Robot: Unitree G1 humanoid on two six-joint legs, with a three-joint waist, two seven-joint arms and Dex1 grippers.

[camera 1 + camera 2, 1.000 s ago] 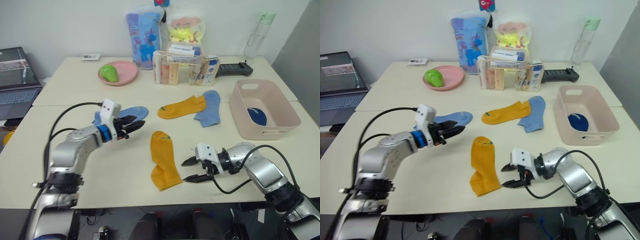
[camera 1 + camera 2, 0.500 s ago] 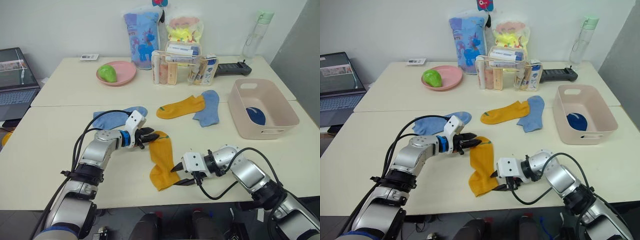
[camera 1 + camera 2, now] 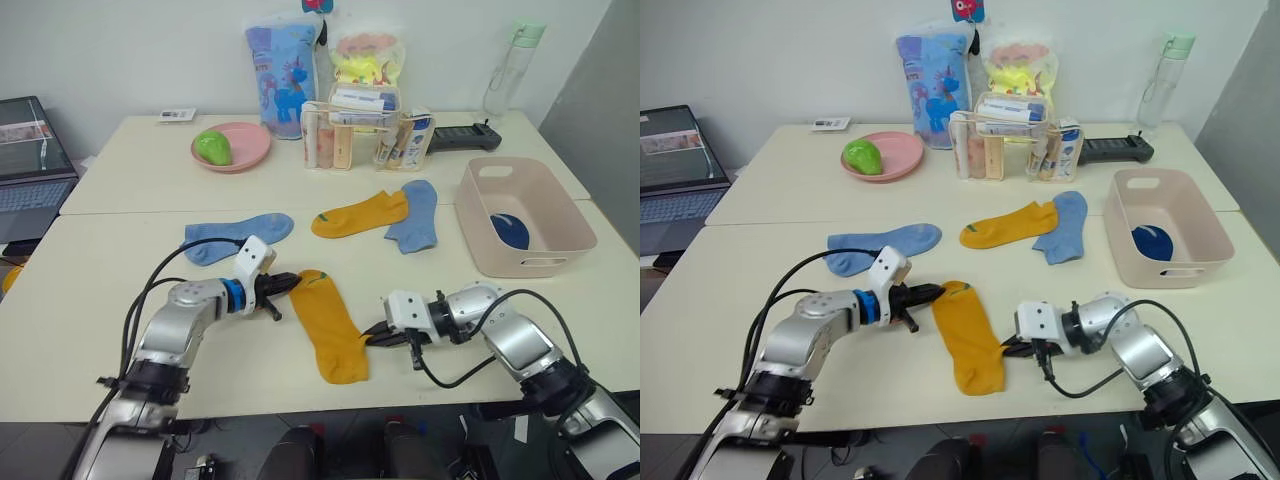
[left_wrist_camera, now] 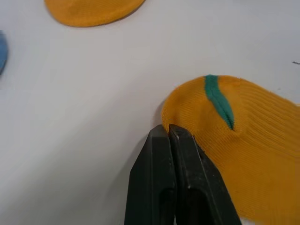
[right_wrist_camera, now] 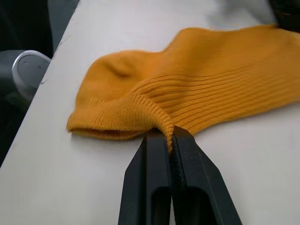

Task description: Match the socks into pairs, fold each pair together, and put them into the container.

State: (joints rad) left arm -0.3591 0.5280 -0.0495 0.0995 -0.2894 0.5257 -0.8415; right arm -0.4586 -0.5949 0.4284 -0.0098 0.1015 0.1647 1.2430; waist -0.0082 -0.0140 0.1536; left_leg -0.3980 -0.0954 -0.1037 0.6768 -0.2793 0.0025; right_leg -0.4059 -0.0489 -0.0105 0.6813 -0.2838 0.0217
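Observation:
A mustard yellow sock (image 3: 328,325) lies near the table's front. My left gripper (image 3: 291,282) is shut on its toe end by the green tab (image 4: 218,101). My right gripper (image 3: 372,336) is shut on a raised fold of the sock's right edge (image 5: 161,123). A second yellow sock (image 3: 360,213) lies further back, touching a light blue sock (image 3: 415,213). Another light blue sock (image 3: 235,232) lies at the left, beyond my left arm. The pale pink container (image 3: 523,265) stands at the right with a navy sock (image 3: 510,232) inside.
At the back stand a pink plate (image 3: 245,152) with a green object, a clear organizer box (image 3: 355,138) of packets, two printed bags, a bottle (image 3: 503,70) and a black device (image 3: 462,137). A laptop (image 3: 25,160) sits at the far left.
Both grippers have closed onto the near yellow sock. The right gripper has drawn back to the right and the left one to the left, so the sock lies straighter.

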